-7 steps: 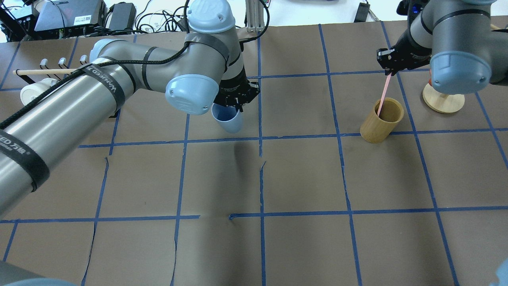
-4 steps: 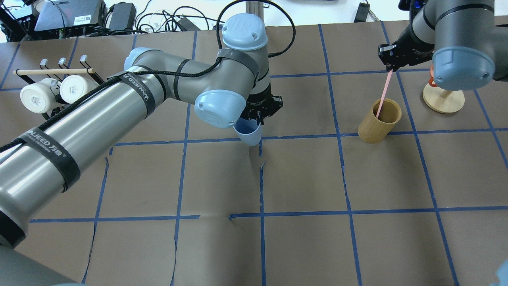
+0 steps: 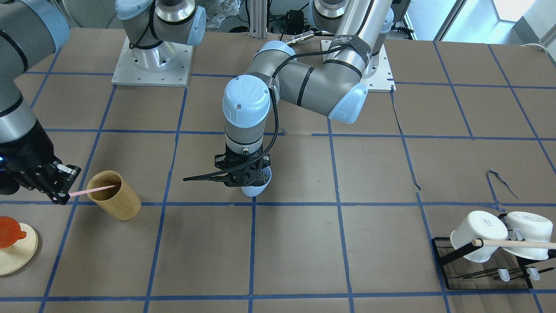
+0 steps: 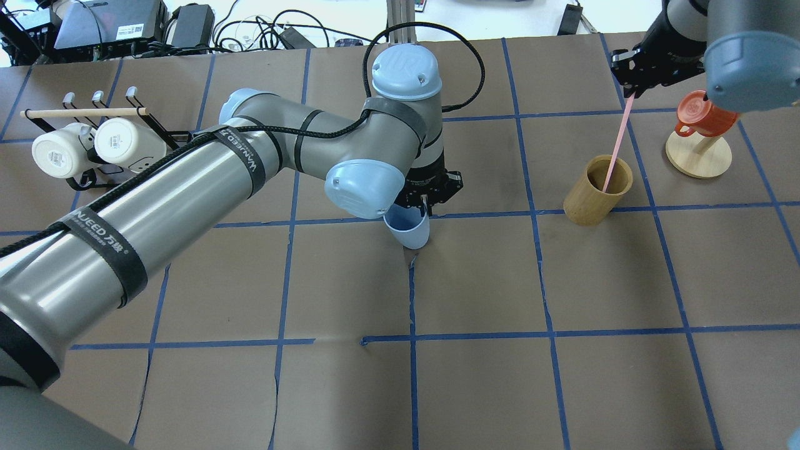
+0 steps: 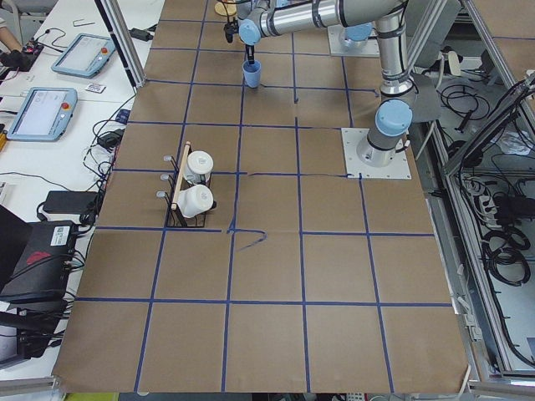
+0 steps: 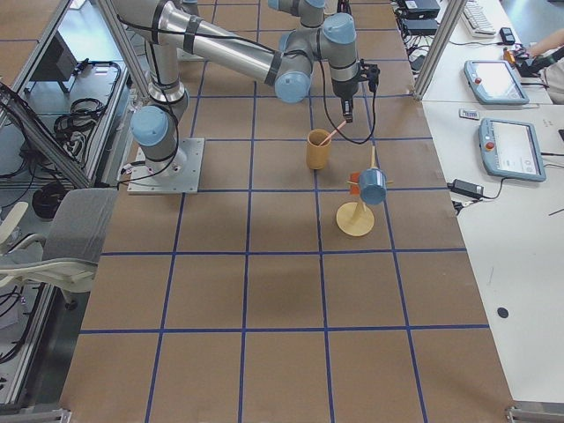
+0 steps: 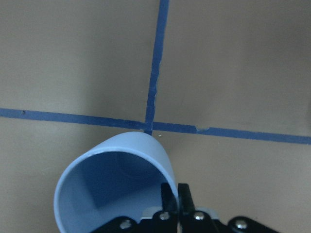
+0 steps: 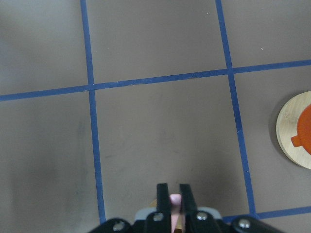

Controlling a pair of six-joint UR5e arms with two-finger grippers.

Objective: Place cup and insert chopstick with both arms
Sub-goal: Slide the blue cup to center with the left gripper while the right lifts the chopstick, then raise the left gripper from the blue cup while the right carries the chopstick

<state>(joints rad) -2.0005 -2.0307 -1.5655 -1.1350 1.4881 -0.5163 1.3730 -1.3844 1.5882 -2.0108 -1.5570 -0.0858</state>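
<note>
The light blue cup (image 4: 409, 228) hangs by its rim from my left gripper (image 4: 426, 201), which is shut on it just above the table near the middle; it also shows in the front view (image 3: 256, 186) and the left wrist view (image 7: 114, 184). My right gripper (image 4: 630, 92) is shut on the top of the pale pink chopstick (image 4: 617, 147). The stick's lower end is still inside the tan wooden cylinder (image 4: 595, 190). In the front view the right gripper (image 3: 65, 195) holds the stick (image 3: 91, 190) beside the cylinder (image 3: 115, 195).
An orange cup (image 4: 701, 115) sits on a round wooden stand (image 4: 698, 156) at the far right. A black rack (image 4: 119, 144) with two white mugs (image 4: 59, 150) and a long wooden rod (image 4: 81, 112) stands at the far left. Blue tape lines grid the brown table.
My left arm has carried the blue cup right and toward the table's middle. My right gripper has lifted the pink stick higher, so more of it stands out of the wooden cylinder.
</note>
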